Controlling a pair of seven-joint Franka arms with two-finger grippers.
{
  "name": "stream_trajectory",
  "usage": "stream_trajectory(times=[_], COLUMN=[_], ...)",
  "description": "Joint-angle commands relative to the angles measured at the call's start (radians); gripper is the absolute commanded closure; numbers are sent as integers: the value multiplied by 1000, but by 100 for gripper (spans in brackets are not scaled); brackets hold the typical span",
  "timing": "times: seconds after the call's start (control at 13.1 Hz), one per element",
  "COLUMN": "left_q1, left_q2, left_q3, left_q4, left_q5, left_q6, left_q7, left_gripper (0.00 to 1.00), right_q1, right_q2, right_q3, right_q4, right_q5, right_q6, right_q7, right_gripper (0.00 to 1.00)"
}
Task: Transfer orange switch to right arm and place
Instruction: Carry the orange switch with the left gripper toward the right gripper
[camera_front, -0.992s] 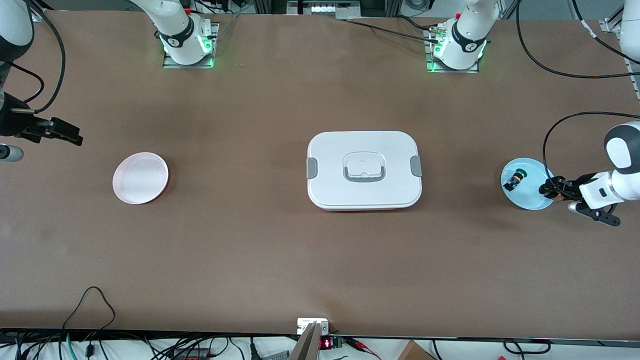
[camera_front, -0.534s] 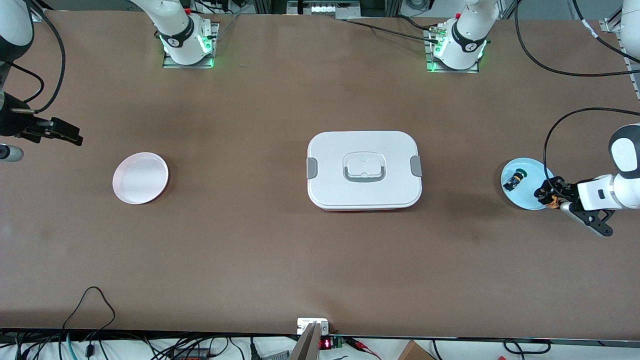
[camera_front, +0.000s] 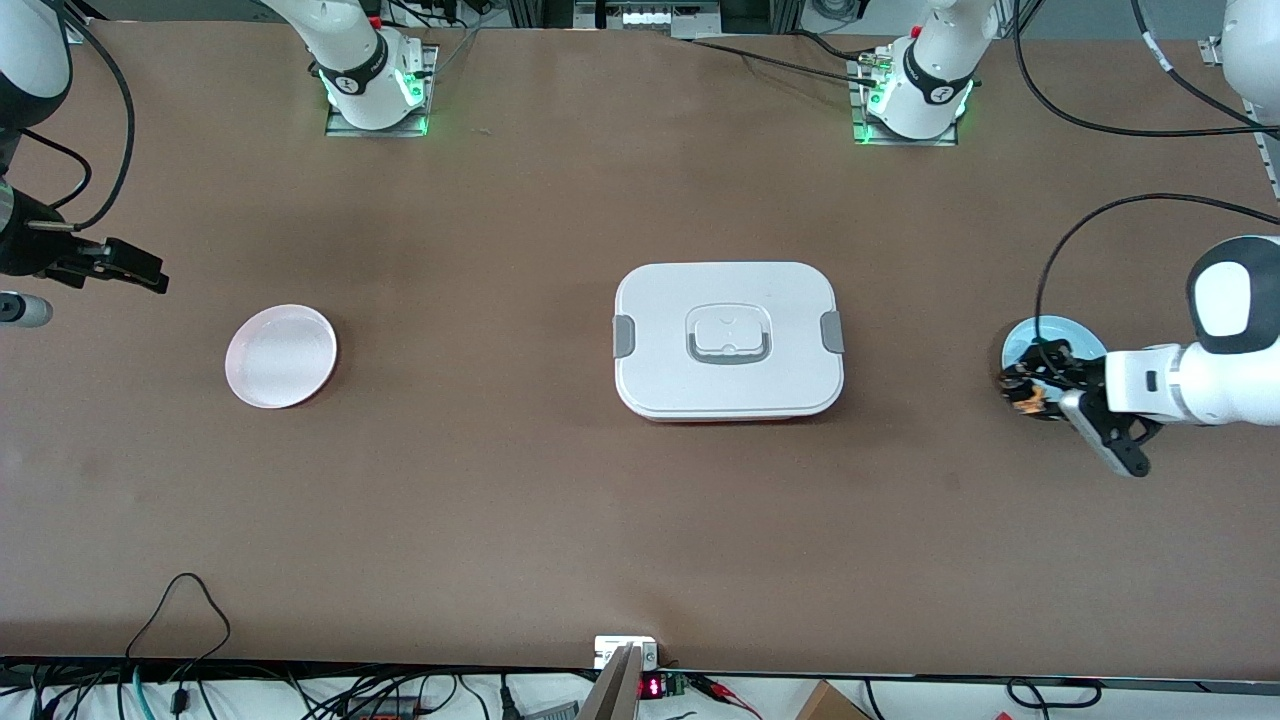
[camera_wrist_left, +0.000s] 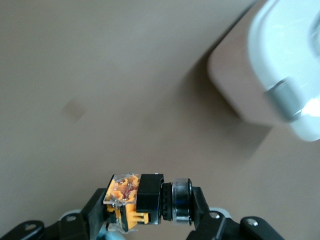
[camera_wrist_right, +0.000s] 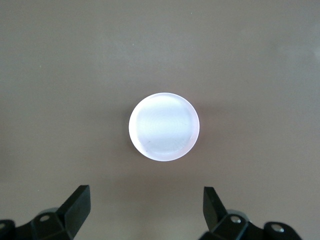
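Left gripper (camera_front: 1022, 385) is hanging over the blue plate (camera_front: 1046, 335) at the left arm's end of the table, clamping the orange switch (camera_front: 1027, 395). Right gripper (camera_front: 150, 275) is waiting over the right arm's end, near the pink plate (camera_front: 281, 356). White lidded box (camera_front: 728, 340) is sitting mid-table between the plates.

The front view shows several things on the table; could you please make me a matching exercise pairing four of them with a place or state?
Things:
1. orange switch
2. pink plate
3. white box
4. right gripper

Places or states:
A. at the table's middle, lid on
B. open, above the table
C. held by the left gripper
D. bare, toward the right arm's end

Pairs: 1-C, 2-D, 3-A, 4-B
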Motion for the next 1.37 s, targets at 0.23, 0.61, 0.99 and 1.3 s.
stream_trajectory(times=[0.23, 0.61, 0.99, 1.3], left_q1=[-11, -77, -271, -425], left_q2=[17, 71, 91, 111], left_q3=[-128, -176, -178, -174], left_q4=[7, 5, 37, 30], left_q5=[-386, -825, -1063, -1379], left_q6=[-17, -7, 125, 301], left_q7=[94, 365, 774, 1156], left_gripper=[100, 100, 100, 100], right_q1=[-34, -54, -43, -46], right_q2=[-18, 2, 7, 8], right_q3=[-44, -37, -35, -35], right_q4=[18, 15, -10, -74], right_q5=[65, 167, 544, 825], right_q6=[-17, -23, -20, -23], right_q7=[10, 9, 12, 9], right_gripper=[0, 0, 0, 0])
